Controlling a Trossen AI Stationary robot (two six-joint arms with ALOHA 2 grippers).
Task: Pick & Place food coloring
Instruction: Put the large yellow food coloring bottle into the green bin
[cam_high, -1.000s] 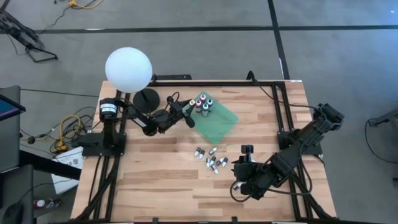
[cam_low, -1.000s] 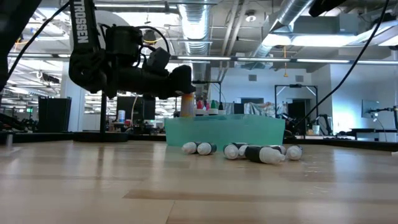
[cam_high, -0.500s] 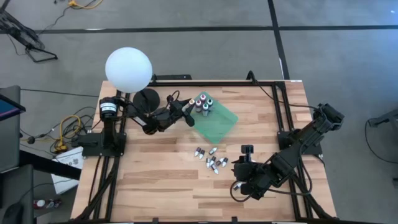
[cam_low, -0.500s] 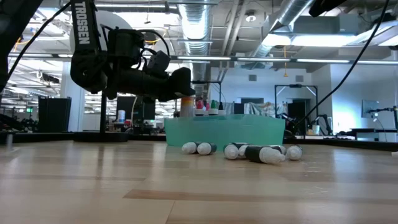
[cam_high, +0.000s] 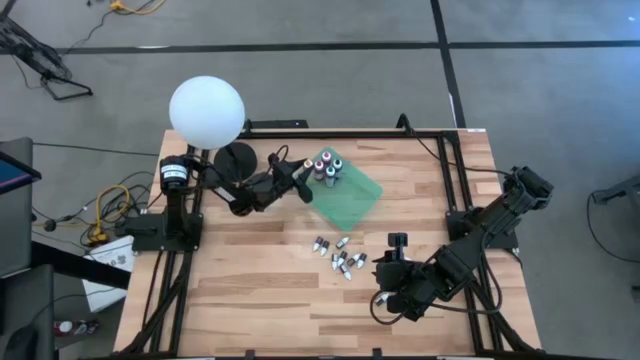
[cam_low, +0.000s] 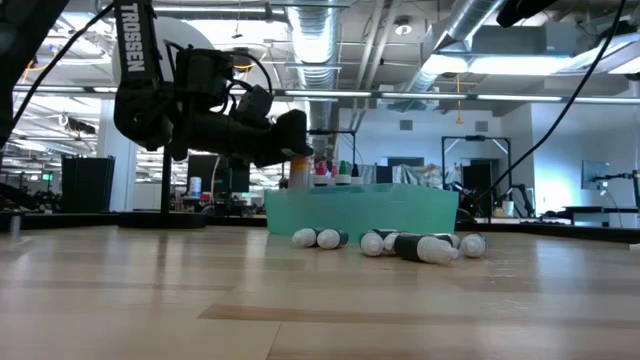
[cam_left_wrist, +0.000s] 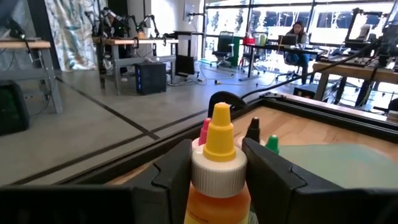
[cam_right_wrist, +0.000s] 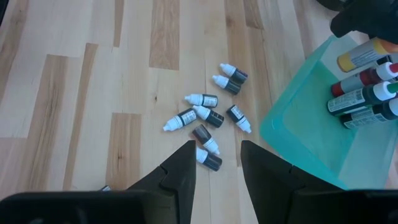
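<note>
My left gripper (cam_high: 304, 172) reaches level over the far left corner of the flat green tray (cam_high: 358, 198) and is shut on a small orange bottle with a yellow tip (cam_left_wrist: 218, 163). Next to it, several capped bottles (cam_high: 328, 168) stand upright in the tray. Several dark bottles with white caps (cam_high: 340, 258) lie loose on the wooden table, also in the right wrist view (cam_right_wrist: 206, 118). My right gripper (cam_right_wrist: 219, 167) hangs open above the table, just right of this loose group, with nothing between its fingers. My left gripper pinches the orange bottle between its two fingers at the white collar (cam_left_wrist: 217, 177) and the top of the body. The fingers (cam_left_wrist: 177, 180) come in level from the table's left side. The bottle stands upright; the tray wall (cam_low: 300, 205) hides its bottom in the low view.
A white globe lamp (cam_high: 207, 110) on a black round base (cam_high: 236, 158) stands at the table's far left corner, behind my left arm. Black frame rails (cam_high: 450, 170) run along the table's edges. Bare wood lies at the near left. A person (cam_left_wrist: 297, 31) sits far off in the room.
</note>
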